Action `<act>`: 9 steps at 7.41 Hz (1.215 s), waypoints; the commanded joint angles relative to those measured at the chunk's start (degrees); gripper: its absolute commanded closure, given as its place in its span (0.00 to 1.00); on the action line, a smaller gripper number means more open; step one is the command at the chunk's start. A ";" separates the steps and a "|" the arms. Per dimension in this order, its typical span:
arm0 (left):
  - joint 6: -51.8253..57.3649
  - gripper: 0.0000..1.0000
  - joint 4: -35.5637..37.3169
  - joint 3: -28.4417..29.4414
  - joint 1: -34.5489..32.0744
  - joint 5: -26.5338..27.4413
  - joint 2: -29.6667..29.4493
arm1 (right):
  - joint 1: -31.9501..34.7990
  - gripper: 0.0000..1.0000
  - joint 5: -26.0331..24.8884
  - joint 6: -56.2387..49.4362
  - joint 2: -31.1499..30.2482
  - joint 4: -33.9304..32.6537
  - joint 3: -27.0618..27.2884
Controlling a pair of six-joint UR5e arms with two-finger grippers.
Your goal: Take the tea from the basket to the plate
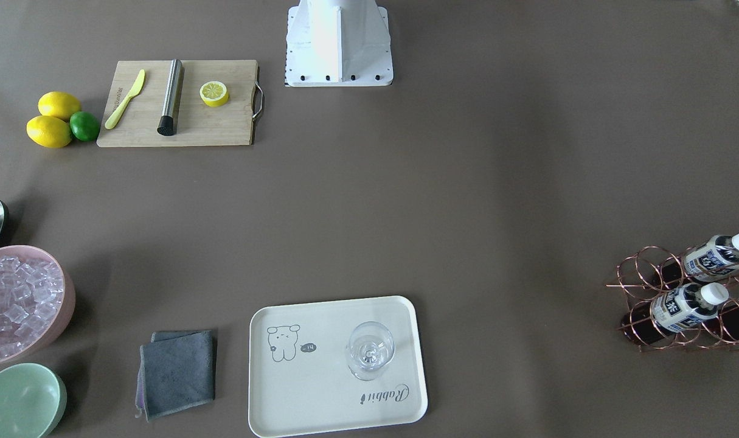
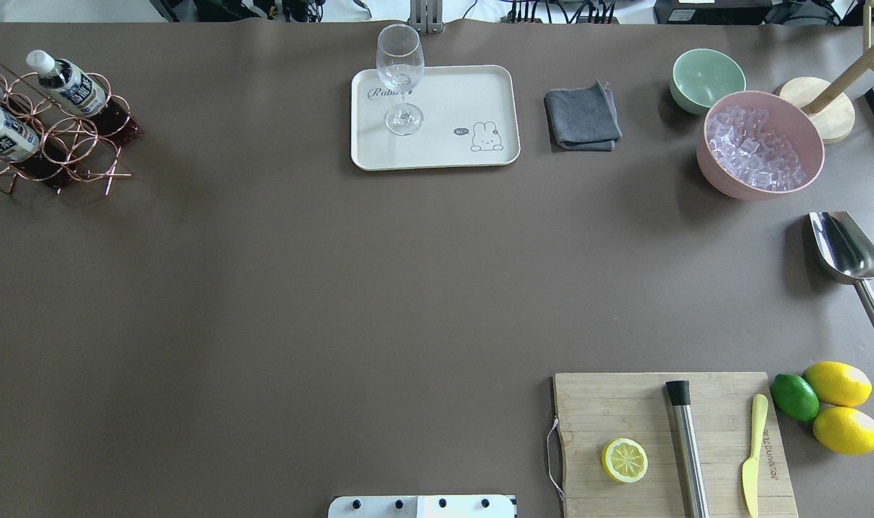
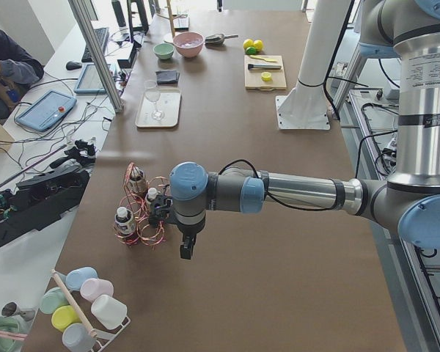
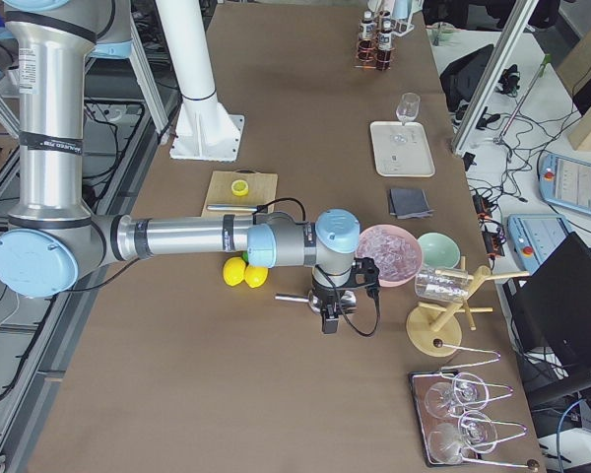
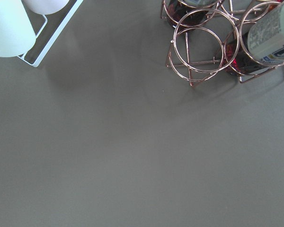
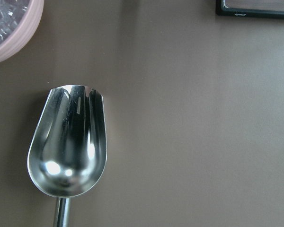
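The basket (image 2: 70, 137) is a copper wire carrier at the table's far left corner, also in the front view (image 1: 640, 274) and the left wrist view (image 5: 199, 45). It holds three tea bottles with white caps; two show fully (image 2: 70, 83) (image 2: 5, 133) (image 1: 710, 258) (image 1: 685, 304). The plate (image 2: 465, 93) (image 1: 320, 395) is a cream tray with a clear glass (image 2: 401, 72) standing on it. My left gripper (image 3: 185, 249) hangs above the table just beside the basket; I cannot tell if it is open or shut. My right gripper (image 4: 330, 320) hangs over the metal scoop; I cannot tell its state.
A cutting board (image 2: 624, 410) carries a lemon half, a yellow knife and a steel rod. Lemons and a lime (image 2: 839, 385) lie beside it. A pink ice bowl (image 2: 717, 169), mint bowl (image 2: 706, 72), grey cloth (image 2: 580, 119) and scoop (image 6: 68, 146) are on the right. Pastel cups (image 3: 95, 301) stand near the basket.
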 commanded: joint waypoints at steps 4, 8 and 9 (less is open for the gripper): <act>19.61 0.02 0.06 -1.01 -1.08 0.54 -7.28 | 0.96 0.00 -0.14 0.00 0.04 0.04 -0.12; 42.25 0.02 0.58 9.82 -2.40 0.01 -21.30 | 1.05 0.00 -0.05 0.00 0.04 0.04 -0.12; 48.86 0.02 0.59 15.28 -2.40 0.01 -25.18 | 1.05 0.00 -0.05 0.00 0.04 0.04 -0.12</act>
